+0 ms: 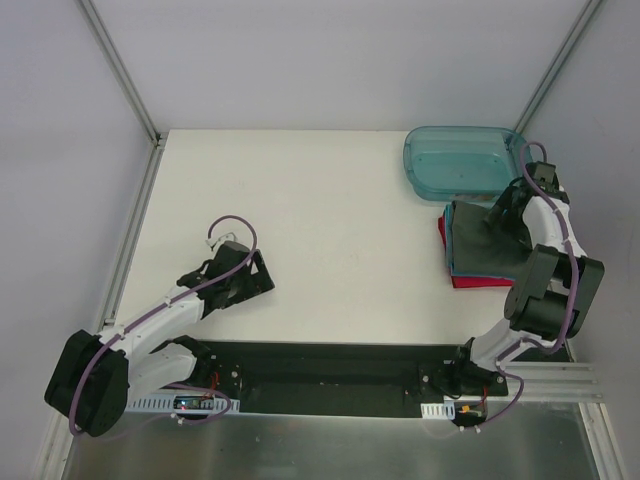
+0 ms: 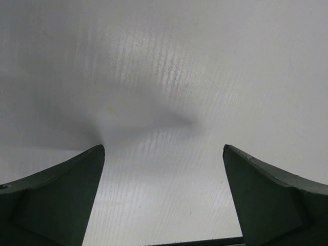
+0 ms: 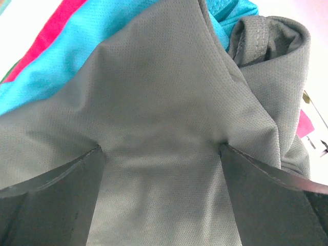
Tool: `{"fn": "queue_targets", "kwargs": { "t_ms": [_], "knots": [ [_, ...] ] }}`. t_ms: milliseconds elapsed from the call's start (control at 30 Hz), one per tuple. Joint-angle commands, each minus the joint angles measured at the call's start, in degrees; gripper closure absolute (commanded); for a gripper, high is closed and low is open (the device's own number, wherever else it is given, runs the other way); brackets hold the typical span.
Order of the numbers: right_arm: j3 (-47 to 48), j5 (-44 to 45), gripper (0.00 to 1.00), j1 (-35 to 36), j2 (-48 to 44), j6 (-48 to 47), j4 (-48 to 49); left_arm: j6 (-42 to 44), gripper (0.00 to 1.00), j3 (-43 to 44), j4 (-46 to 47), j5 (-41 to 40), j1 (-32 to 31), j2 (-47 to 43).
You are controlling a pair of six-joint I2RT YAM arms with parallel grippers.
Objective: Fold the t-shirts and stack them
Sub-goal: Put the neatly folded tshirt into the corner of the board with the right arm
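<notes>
The t-shirts lie stacked at the right edge of the table, just in front of the tub. The dark grey t-shirt (image 1: 478,243) is on top, with the red-pink one (image 1: 470,282) showing underneath. In the right wrist view the grey t-shirt (image 3: 154,102) is rumpled over the teal t-shirt (image 3: 66,56) and the red-pink t-shirt (image 3: 56,23). My right gripper (image 1: 497,218) (image 3: 161,154) is open, its fingertips (image 3: 271,200) pressing down into the grey cloth at the stack's far right. My left gripper (image 1: 262,278) (image 2: 164,148) is open and empty, low over the bare table at the left.
A translucent teal plastic tub (image 1: 462,160) stands at the back right, touching the stack's far edge. The white table (image 1: 330,220) has a metal frame post along its left edge (image 1: 135,240). A black strip (image 1: 330,375) runs between the arm bases.
</notes>
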Motion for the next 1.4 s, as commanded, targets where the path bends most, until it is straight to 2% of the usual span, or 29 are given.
{"fn": "queue_targets", "kwargs": {
  "t_ms": [0, 100, 167, 267, 433, 667, 767, 1100, 1367],
  "knots": [
    [-1.95, 2.88, 0.04, -0.83, 0.52, 0.25, 4.16, 1.22, 0.01, 2.21, -0.55, -0.44, 0.68, 2.09],
    [-5.03, -5.62, 0.04, -1.88, 0.70, -0.72, 10.05, 1.40, 0.01, 2.91, -0.55, 0.17, 0.68, 3.59],
    [-5.30, -8.20, 0.04, -2.14, 0.87, -1.77, 11.47, 1.48, 0.01, 3.00, -0.63, 0.26, 0.68, 3.68],
    [-5.30, -8.29, 0.04, -2.15, -0.26, -2.04, 11.38, 1.40, 0.01, 2.74, -0.55, 0.17, 0.68, 2.98],
    [-5.48, -8.21, 0.04, -2.15, -7.64, -0.99, 10.42, 1.40, 0.01, 2.39, -0.55, 0.44, 0.76, 1.31],
    [-7.76, -0.48, 0.04, -2.23, -18.97, 1.12, 3.48, 1.13, 0.01, 1.16, -0.55, 1.32, 0.76, -1.15],
    [-10.66, -0.64, 0.04, -2.67, -22.50, 1.39, 3.39, 1.13, 0.01, 0.98, -0.55, 1.40, 0.76, -1.68],
    [-18.57, -5.39, 0.04, -6.63, -20.05, 4.11, 7.33, 0.70, 0.01, 0.28, -0.46, 1.49, 0.76, -3.26],
    [-17.27, -4.16, 0.04, -6.98, -26.36, 2.89, 6.65, 1.57, 0.01, -0.08, -0.81, 3.60, 0.76, -5.37]
  ]
}}
